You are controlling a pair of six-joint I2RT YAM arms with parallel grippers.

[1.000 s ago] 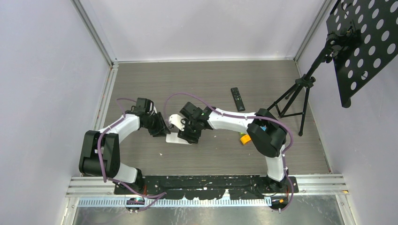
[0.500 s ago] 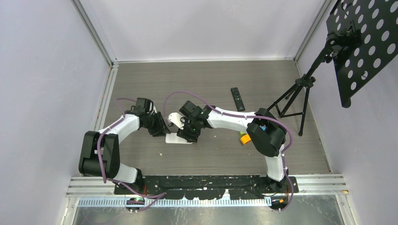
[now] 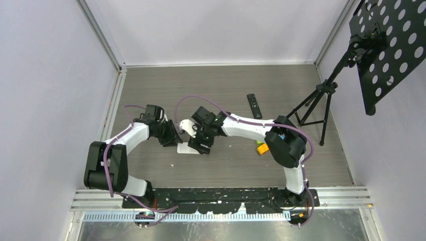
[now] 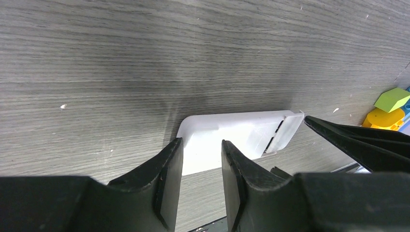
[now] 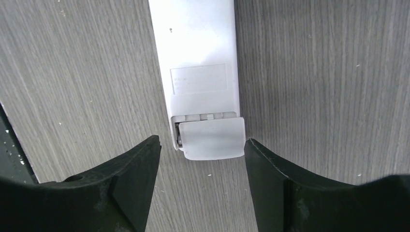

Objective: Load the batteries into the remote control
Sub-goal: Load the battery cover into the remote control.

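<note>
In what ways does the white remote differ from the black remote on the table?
The white remote lies between the open fingers of the right gripper; the black remote lies alone, farther back. The white remote shows its back, battery cover slid partly off; the black remote is too small to judge. Both lie flat on the table.

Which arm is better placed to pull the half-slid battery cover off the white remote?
Right, probably: the right gripper stands open astride the battery cover; the left gripper is at the other end of the white remote.
</note>
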